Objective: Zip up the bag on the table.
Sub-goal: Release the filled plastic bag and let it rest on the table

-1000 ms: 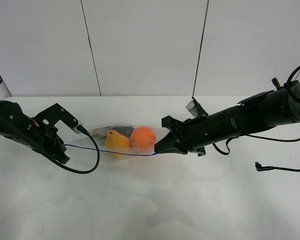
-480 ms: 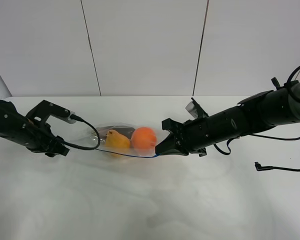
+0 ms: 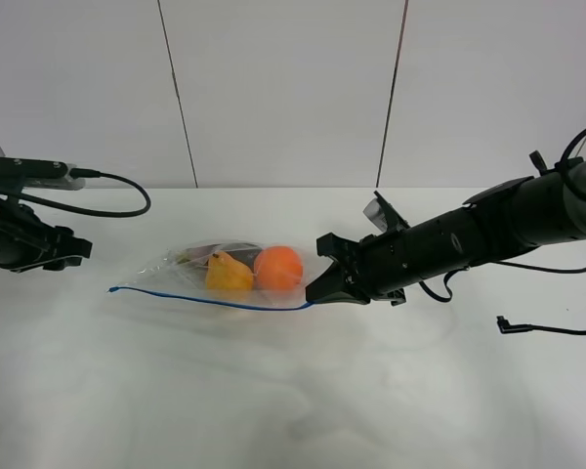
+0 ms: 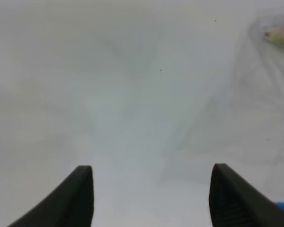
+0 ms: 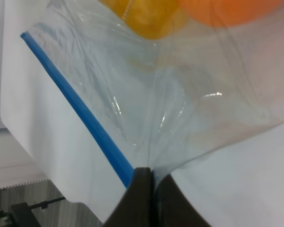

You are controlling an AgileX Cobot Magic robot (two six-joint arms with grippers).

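Note:
The clear bag [image 3: 190,269] lies on the white table [image 3: 293,391], with an orange [image 3: 278,268], a yellow fruit [image 3: 229,274] and a dark item inside. Its blue seal strip [image 3: 205,298] runs along the near edge. My right gripper [image 3: 315,292] is shut on the bag's right corner at the strip's end; the right wrist view shows the pinch [image 5: 150,176] and the strip [image 5: 75,104]. My left gripper [image 3: 73,252] is open and empty, off to the left of the bag; its fingers [image 4: 80,196] frame bare table.
A black cable [image 3: 552,330] lies on the table at the right. A cable [image 3: 117,195] loops from the left arm above the table. A white panelled wall [image 3: 283,88] stands behind.
My left gripper has let go of the bag's left end and pulled back to the far left. The strip's left end now lies free on the table. The right gripper has not moved.

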